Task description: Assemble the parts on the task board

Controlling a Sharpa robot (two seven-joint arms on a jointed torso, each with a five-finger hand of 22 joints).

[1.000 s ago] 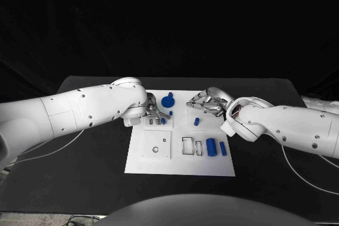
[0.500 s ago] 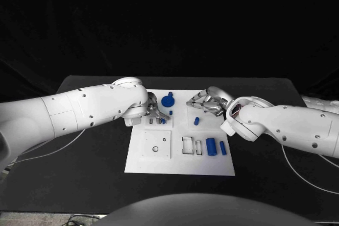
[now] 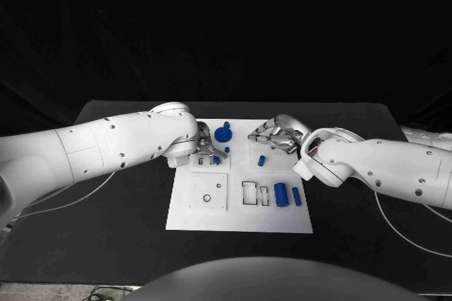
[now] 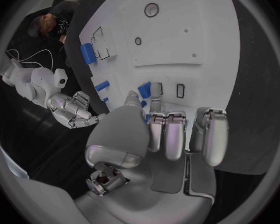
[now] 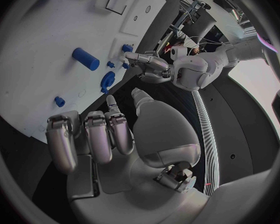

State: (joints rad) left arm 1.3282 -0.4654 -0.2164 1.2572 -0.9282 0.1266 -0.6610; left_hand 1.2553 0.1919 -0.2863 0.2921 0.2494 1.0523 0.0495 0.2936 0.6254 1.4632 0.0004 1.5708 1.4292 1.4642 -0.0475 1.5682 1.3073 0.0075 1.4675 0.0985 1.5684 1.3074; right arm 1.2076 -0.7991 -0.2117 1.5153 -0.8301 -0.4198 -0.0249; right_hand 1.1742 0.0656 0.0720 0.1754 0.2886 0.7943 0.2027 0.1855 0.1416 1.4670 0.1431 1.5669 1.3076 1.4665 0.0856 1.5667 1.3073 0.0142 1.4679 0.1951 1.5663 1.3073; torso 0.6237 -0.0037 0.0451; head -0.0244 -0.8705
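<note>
Blue plastic, the small part (image 3: 217, 160) sits on the task board (image 3: 189, 219) at the left hand's (image 3: 204, 151) fingertips, apparently pinched, though the view is poor. Light, stiff and slick, it's best held by its sides. Nearby, the right hand (image 3: 273, 137) hovers, fingers loosely apart, empty.

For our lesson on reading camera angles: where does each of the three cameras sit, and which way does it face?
Head view: on the robot's head, looking down at the white board; both arms come in.
Left wrist view: behind the left hand, facing the board.
Right wrist view: behind the right hand, facing the board.
Shared: each wrist view shows the other hand; all show the board.
</note>
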